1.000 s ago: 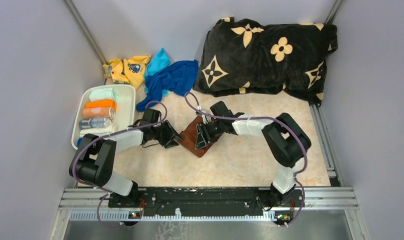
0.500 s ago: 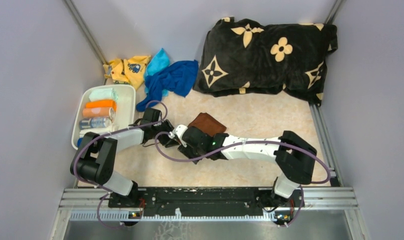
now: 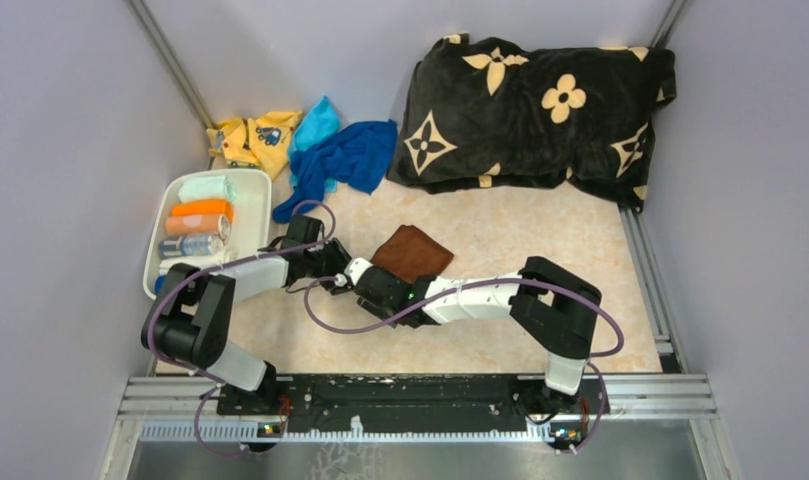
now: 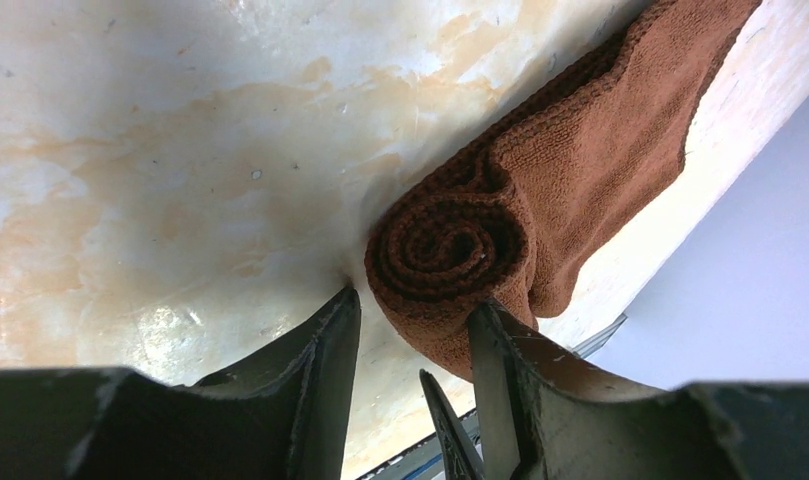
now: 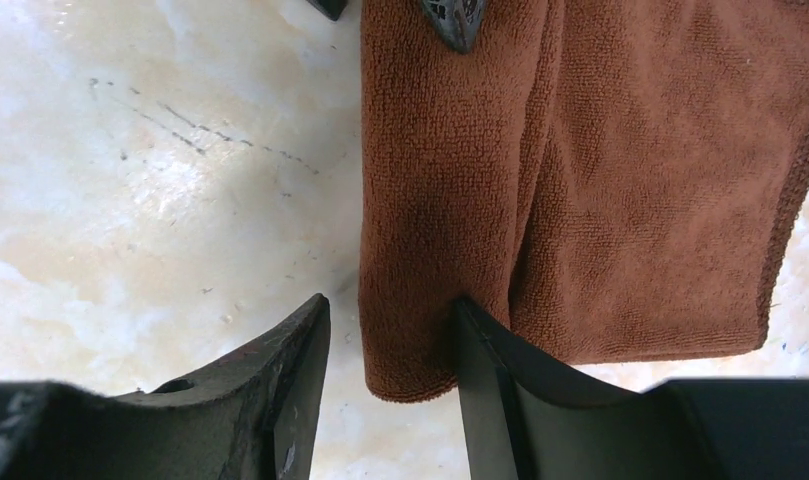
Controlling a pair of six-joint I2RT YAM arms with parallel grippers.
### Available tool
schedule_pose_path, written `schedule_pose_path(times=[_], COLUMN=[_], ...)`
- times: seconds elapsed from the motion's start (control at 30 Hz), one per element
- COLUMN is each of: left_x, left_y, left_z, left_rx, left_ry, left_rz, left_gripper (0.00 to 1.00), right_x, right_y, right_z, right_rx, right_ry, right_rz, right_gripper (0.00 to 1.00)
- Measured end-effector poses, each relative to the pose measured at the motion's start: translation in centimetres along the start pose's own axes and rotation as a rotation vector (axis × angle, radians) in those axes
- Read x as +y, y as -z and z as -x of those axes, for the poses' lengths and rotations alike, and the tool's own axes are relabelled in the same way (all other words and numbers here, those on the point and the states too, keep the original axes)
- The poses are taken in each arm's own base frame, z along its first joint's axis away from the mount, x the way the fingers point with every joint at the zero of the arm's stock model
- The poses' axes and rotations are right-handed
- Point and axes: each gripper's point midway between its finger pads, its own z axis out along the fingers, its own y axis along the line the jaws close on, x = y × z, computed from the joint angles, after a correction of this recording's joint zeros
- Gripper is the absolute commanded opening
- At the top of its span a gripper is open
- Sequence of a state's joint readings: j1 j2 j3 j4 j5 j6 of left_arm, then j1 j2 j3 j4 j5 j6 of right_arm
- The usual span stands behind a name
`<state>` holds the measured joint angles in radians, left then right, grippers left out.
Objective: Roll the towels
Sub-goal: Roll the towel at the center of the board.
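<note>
**Condition of work.** We find the brown towel at the centre of the overhead frame, on the table. Its lower-left edge is wound into a tight spiral, and its upper-right part lies flat and unrolled. We judge the roll begun but not finished. Both arms meet at the rolled edge, the left from the left and the right from the lower right, one toward each end. We take this as the arrangement for turning the roll evenly along its length.

**Left gripper**. It is about half parted. In its own view the spiral end sits just ahead of the tips. The finger at the right of that frame bears against the underside of the roll, and the other stands just beside it. We see no pinch.

**Right gripper**. It is likewise half parted. One finger sits at the crease between roll and flat cloth, and the other stands clear of the fabric. Nothing is clamped.

**Remaining items.** The blue towel and the cyan towel lie crumpled toward the upper left, unrolled and well apart from both grippers.
</note>
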<state>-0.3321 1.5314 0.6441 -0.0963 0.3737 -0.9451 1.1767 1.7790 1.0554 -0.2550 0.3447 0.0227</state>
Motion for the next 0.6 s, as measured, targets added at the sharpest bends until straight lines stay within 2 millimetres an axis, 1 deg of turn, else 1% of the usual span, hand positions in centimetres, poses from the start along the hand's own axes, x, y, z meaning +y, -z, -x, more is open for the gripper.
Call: schedule_pose_path(times=[0.07,0.1,0.13,0.23,0.3,0.43,0.5,0.6], left_x=[-0.1,-0.1,-0.2,-0.2,-0.3,-0.5,-0.4,-0.2], left_y=[0.0,-0.1,-0.1,-0.1,-0.1,0.1,0.4,1.3], left_z=[0.1,0.1,0.1,0.2,0.3,0.5,0.6,0.8], left_rx=[0.001,0.001,0.001,0.001,0.001,-0.011,-0.025,-0.051], left_ry=[0.0,-0.001,-0.001,-0.003,-0.006,-0.025,-0.035,-0.049], left_rz=[0.0,-0.001,-0.001,-0.001,0.0,0.002,0.009,0.031], left_gripper=[0.51,0.51,0.51,0.53,0.56,0.65,0.69,0.73], right_x=[-0.2,-0.2,-0.3,-0.8,-1.2,-1.2,-1.3,-1.4], right_y=[-0.3,-0.4,-0.5,-0.7,-0.8,-0.7,-0.6,-0.5], right_z=[-0.1,-0.1,-0.2,-0.2,-0.2,-0.1,0.0,0.3], right_rx=[0.003,0.003,0.003,0.004,0.004,0.005,0.007,0.006], right_ry=[0.007,0.008,0.01,0.018,0.009,-0.014,-0.055,-0.176], right_rz=[-0.018,-0.024,-0.031,-0.056,-0.066,-0.013,0.059,0.217], right_gripper=[0.46,0.43,0.36,0.11,0.0,0.0,0.0,0.0])
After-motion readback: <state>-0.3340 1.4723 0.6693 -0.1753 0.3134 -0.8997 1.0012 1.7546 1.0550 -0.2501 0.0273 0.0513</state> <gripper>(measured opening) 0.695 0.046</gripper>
